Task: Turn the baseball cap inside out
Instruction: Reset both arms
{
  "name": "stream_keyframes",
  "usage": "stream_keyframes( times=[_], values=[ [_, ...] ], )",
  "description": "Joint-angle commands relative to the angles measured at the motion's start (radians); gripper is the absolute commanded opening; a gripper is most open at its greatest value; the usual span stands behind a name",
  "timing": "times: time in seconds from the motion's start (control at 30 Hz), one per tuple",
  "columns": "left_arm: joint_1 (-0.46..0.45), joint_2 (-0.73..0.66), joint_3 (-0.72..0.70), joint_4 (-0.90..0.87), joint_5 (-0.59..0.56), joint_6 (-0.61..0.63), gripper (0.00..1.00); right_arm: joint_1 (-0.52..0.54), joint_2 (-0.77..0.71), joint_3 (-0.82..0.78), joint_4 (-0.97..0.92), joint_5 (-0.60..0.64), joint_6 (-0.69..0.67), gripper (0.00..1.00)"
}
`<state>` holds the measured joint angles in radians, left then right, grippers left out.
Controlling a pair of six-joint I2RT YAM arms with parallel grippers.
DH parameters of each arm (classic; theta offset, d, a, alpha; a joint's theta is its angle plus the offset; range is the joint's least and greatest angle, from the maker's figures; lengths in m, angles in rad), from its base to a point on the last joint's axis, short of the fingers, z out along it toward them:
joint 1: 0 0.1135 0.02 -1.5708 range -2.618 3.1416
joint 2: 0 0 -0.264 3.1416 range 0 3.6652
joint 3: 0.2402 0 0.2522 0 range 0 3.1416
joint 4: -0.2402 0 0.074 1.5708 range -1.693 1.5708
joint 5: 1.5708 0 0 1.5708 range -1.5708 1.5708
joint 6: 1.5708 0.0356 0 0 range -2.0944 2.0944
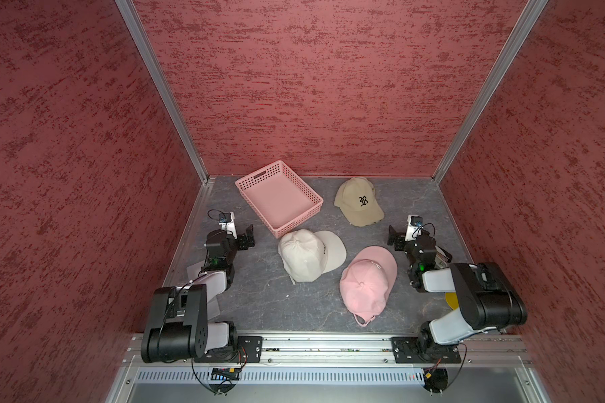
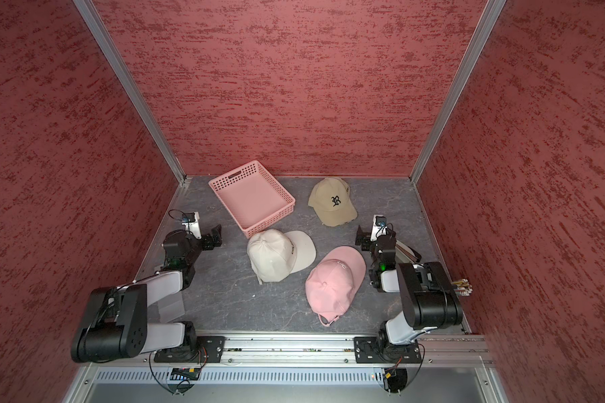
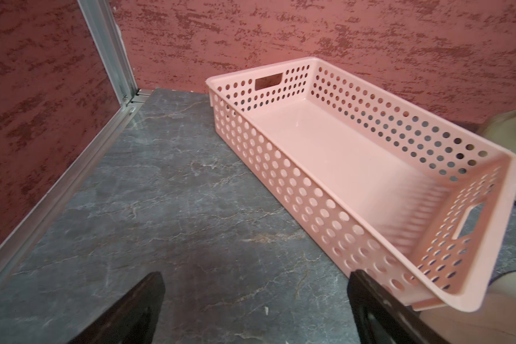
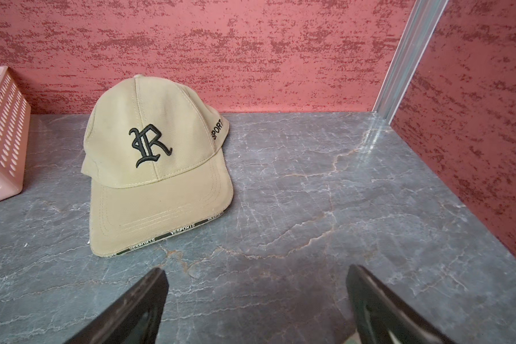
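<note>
Inspection: no cap taken up, both tools empty.

Three caps lie crown-up on the bench (image 1: 259, 296), none reversed: the cream cap (image 1: 304, 258) just beside the pink basket (image 1: 299, 219) at its near corner, the pink cap (image 1: 367, 282) further towards the robot, the tan cap (image 1: 358, 202) to the basket's right. The left tool (image 1: 248, 235) and the right tool (image 1: 393, 237) hang empty, jaws apart, flanking the basket and the caps, the left one moving, the right nearly still. Which cap is intended cannot be told.

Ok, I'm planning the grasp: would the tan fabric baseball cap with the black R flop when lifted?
Probably only partly: the tan fabric baseball cap shows a domed crown unsupported, so its front seems stiffened. Its stitched brim lies flat and looks rigid, likely the surest pinch. Thin cloth suggests little weight.
</note>
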<state>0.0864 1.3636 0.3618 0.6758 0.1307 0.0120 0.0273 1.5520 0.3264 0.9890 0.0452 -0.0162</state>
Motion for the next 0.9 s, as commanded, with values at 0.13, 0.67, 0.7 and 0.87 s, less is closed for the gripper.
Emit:
stream_keyframes(
  times=[0.13, 0.67, 0.7, 0.87],
  values=[
    [-0.062, 0.173, -0.053, 0.357, 0.014, 0.052, 1.00, 0.003, -0.002, 0.028, -0.011, -0.002, -0.005, 0.99],
    [-0.085, 0.166, -0.012, 0.267, -0.082, 0.041, 1.00, 0.004, -0.004, 0.055, -0.063, -0.007, -0.007, 0.99],
    [-0.084, 0.166, -0.011, 0.266, -0.082, 0.041, 1.00, 0.005, -0.004, 0.055, -0.064, -0.007, -0.007, 0.99],
    [-0.035, 0.172, 0.021, 0.209, 0.007, 0.011, 1.00, 0.004, -0.004, 0.054, -0.063, -0.008, -0.007, 0.99]
  ],
)
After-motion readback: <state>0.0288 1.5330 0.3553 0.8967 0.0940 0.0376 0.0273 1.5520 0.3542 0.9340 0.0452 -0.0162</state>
